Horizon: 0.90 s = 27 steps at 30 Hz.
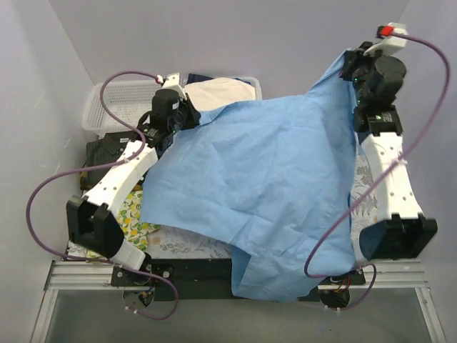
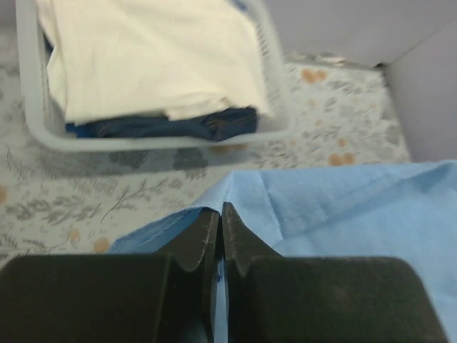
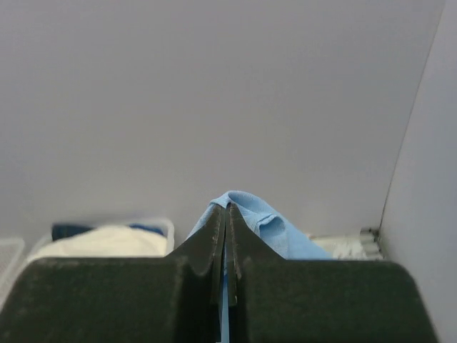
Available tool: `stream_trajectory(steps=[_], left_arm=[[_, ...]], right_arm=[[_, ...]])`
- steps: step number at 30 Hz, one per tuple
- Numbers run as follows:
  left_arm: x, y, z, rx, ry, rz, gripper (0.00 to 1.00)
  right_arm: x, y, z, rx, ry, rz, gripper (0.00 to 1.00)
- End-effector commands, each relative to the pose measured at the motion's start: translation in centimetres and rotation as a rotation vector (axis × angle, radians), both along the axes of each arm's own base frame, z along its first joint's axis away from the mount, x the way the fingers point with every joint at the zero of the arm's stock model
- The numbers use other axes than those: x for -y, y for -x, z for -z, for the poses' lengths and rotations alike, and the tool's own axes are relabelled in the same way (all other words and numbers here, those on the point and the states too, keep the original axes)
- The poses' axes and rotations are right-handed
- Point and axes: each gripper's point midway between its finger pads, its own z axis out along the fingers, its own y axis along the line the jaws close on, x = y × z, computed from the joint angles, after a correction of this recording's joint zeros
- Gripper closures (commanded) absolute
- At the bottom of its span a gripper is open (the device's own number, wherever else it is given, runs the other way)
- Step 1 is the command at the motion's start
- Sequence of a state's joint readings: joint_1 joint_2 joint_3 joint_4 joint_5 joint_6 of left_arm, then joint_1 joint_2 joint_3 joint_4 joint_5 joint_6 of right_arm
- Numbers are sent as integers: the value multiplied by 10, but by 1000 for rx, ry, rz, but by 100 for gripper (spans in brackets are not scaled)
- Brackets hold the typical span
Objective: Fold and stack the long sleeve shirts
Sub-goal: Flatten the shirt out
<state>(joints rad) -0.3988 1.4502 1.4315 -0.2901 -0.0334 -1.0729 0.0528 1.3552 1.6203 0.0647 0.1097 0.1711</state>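
The light blue shirt (image 1: 264, 179) is stretched out above the table between both arms, and its lower end hangs over the near edge. My left gripper (image 1: 191, 116) is shut on its left corner; the left wrist view shows blue cloth (image 2: 335, 207) pinched between the black fingers (image 2: 203, 239). My right gripper (image 1: 351, 66) is shut on its far right corner, held high near the back wall, with cloth (image 3: 268, 229) bulging over the fingertips (image 3: 239, 236). The dark pinstriped shirt (image 1: 107, 150) lies crumpled at the left, under the left arm.
A white basket (image 1: 118, 107) stands at the back left. A clear bin (image 2: 43, 128) holds cream-white garments (image 1: 218, 91) over dark blue cloth (image 2: 178, 125). The yellow lemon-print cloth (image 1: 132, 214) lies at the left of the table. Purple cables loop beside both arms.
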Motion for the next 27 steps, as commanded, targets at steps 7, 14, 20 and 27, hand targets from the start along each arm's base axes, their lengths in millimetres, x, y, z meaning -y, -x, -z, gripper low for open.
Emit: stream_trajectory(steps=[7,14,20,27], left_arm=[[-42,-34,104,-141,5,-197,100],[-76,-52,132,-187,11,-342,37],[-77,-64,106,-136,21,-337,2],[-54,-20,106,-171,68,-153,2]], right_arm=[[-42,-83,86,-161,-37,-108,99],[-73,-138,161,-376,7,-149,49],[-57,-149,187,-554,39,-40,16],[-63,-58,253,-782,34,-99,17]])
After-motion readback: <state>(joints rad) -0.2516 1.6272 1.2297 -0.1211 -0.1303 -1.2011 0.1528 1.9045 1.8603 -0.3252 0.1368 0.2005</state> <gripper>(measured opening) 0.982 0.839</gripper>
